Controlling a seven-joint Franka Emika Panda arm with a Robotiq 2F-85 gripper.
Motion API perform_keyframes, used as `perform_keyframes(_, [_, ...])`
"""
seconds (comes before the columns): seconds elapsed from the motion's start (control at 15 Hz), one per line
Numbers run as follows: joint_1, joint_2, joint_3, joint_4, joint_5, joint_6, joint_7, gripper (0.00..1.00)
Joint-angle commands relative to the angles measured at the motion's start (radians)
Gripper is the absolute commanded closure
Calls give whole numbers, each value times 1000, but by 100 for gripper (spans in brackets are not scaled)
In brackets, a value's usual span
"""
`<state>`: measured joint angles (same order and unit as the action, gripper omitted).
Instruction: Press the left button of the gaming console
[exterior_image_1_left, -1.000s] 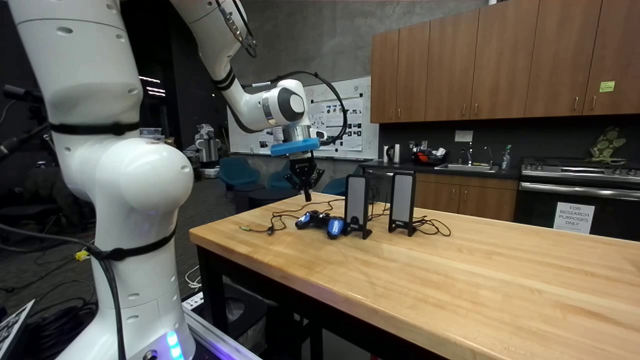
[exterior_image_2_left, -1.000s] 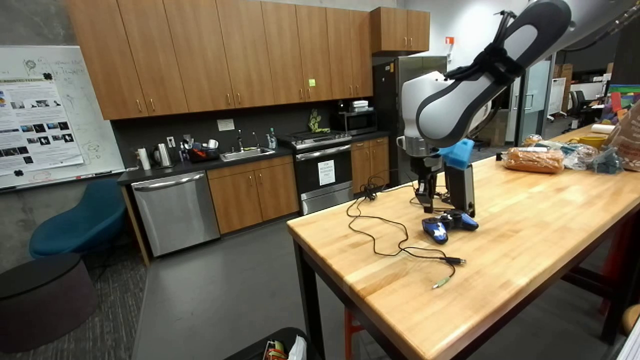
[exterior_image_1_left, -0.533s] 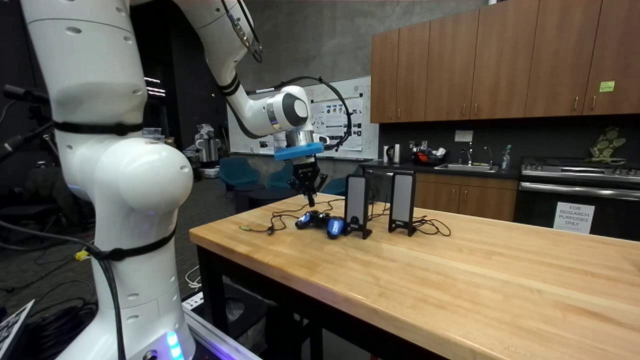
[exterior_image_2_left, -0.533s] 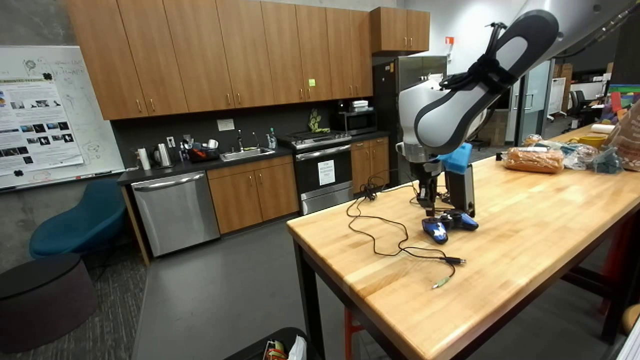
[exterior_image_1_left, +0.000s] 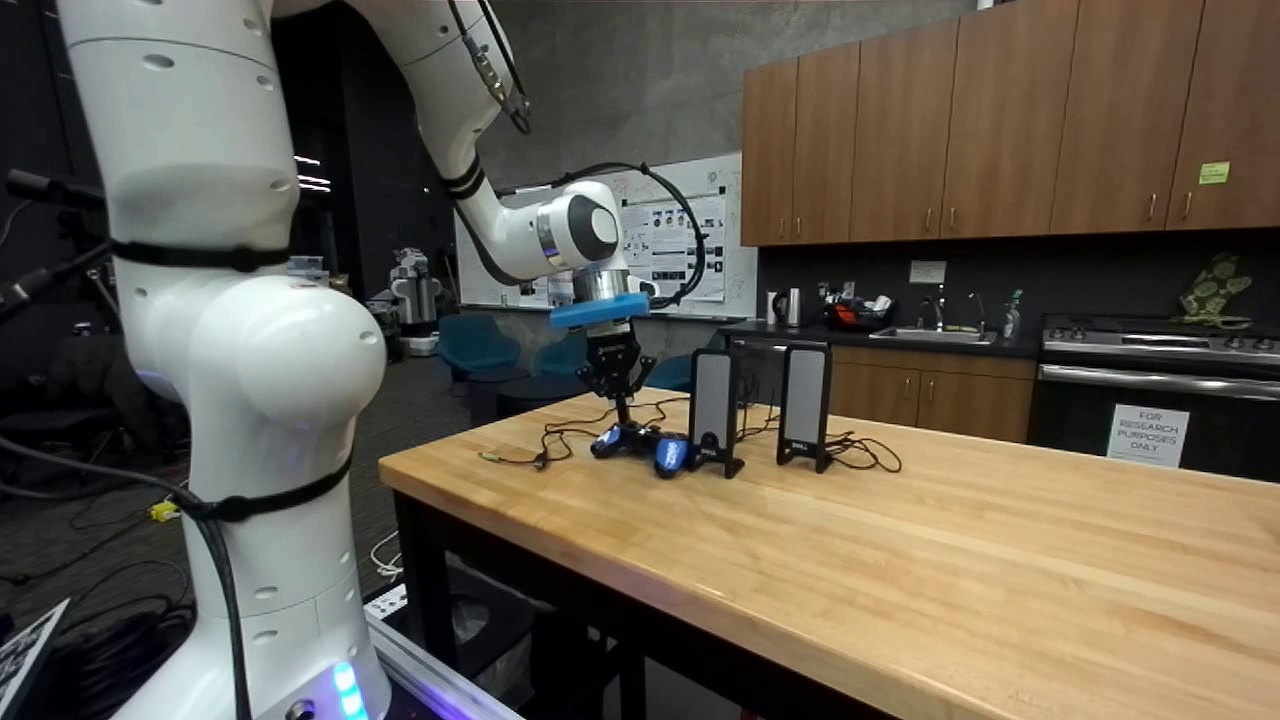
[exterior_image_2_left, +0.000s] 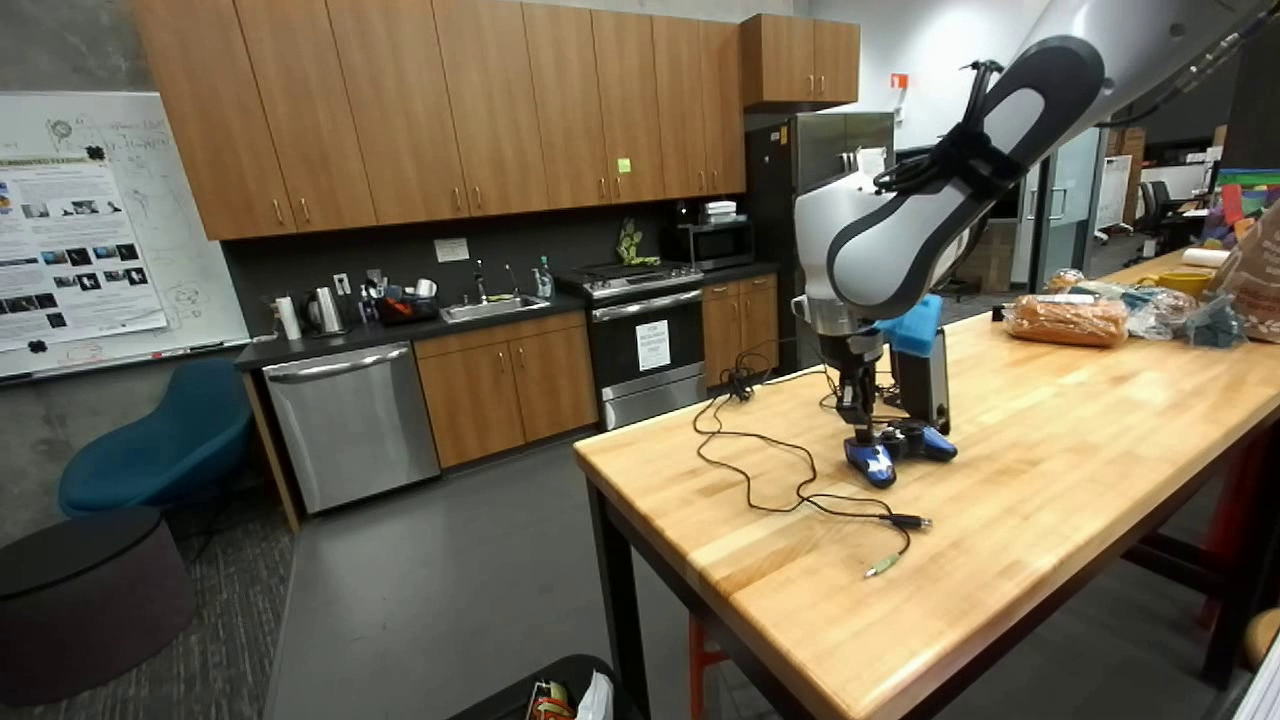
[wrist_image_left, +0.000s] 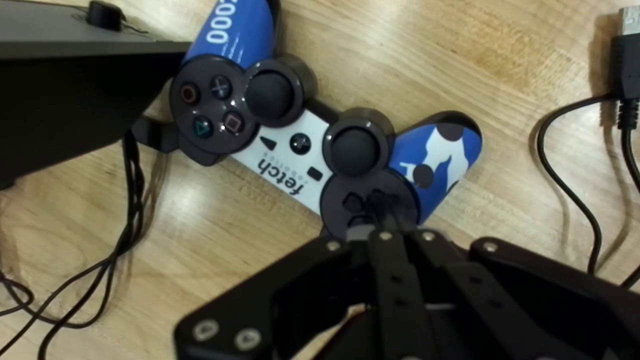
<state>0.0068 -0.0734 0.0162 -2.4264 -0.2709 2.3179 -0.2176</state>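
Observation:
The blue, white and black game controller (wrist_image_left: 287, 172) lies on the wooden table, and it shows in both exterior views (exterior_image_1_left: 670, 457) (exterior_image_2_left: 870, 464). In the wrist view it appears turned round, with its direction pad (wrist_image_left: 345, 220) at the lower right. My gripper (wrist_image_left: 387, 202) is shut, with its fingertips together and nothing between them. It also shows in both exterior views (exterior_image_1_left: 623, 414) (exterior_image_2_left: 863, 432), pointing down onto the controller. The fingertips are over the direction pad, at or very near its surface; contact cannot be told. They hide the pad's outer-side button, while other pad buttons show.
Two Dell speakers (exterior_image_1_left: 713, 400) (exterior_image_1_left: 806, 400) stand upright beside the controller; one is very close to its button side (wrist_image_left: 75, 110). Black cables (exterior_image_2_left: 760, 440) lie loose on the table (exterior_image_1_left: 900, 560). Wrapped bread (exterior_image_2_left: 1068, 320) and bags lie farther along the table.
My gripper has come down and slightly sideways, from above the controller onto its direction pad. It has stayed shut. The controller has not visibly moved.

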Motion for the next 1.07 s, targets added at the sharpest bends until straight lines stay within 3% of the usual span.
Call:
perform_keyframes(0.0, [-4, 9, -3, 0, -30, 7, 21, 100])
perform_keyframes(0.6, [-9, 17, -7, -36, -72, 11, 41, 100])
perform_keyframes(1.0, [7, -28, -3, -3, 14, -22, -29, 100])
